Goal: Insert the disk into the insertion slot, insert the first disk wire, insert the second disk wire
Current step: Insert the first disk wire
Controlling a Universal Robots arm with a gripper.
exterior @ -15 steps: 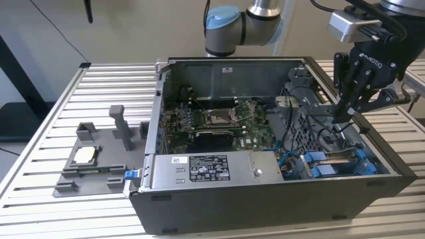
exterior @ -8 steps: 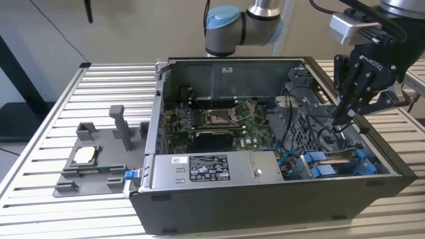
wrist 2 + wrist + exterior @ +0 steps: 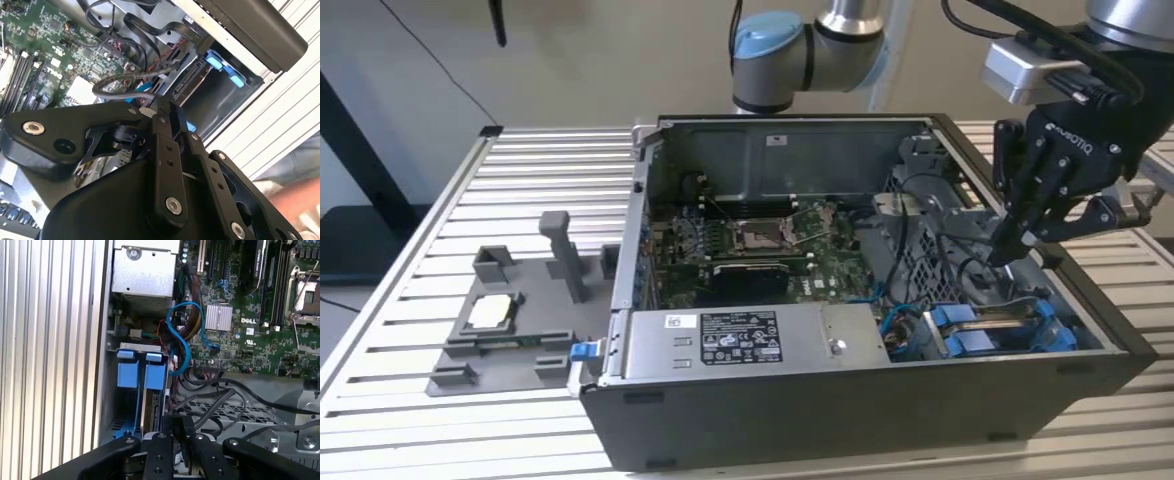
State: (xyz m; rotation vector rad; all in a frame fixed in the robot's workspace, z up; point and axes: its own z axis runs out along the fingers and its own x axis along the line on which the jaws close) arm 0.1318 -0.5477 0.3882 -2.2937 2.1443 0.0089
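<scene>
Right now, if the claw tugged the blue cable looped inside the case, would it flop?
Probably floppy: the blue cable hangs in a loose loop. Likely light, being thin. It may snag, lying among dark wires.

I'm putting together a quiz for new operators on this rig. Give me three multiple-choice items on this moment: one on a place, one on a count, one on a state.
1. Where does the gripper hang, relative to the case?
A. past its end at the exterior view's left
B. above its end at the exterior view's right, by the cage
C. low in front of it

2. How many blue carriers stand in the cage?
A. none
B. four
C. two

3. How is the case?
A. open on top, board exposed
B. closed all round
C. turned open side down

Key:
1 B: the exterior view has the gripper over the cage end.
2 C: the first wrist view shows two carriers side by side, the second at.
3 A: the board is in plain sight from above.
</scene>
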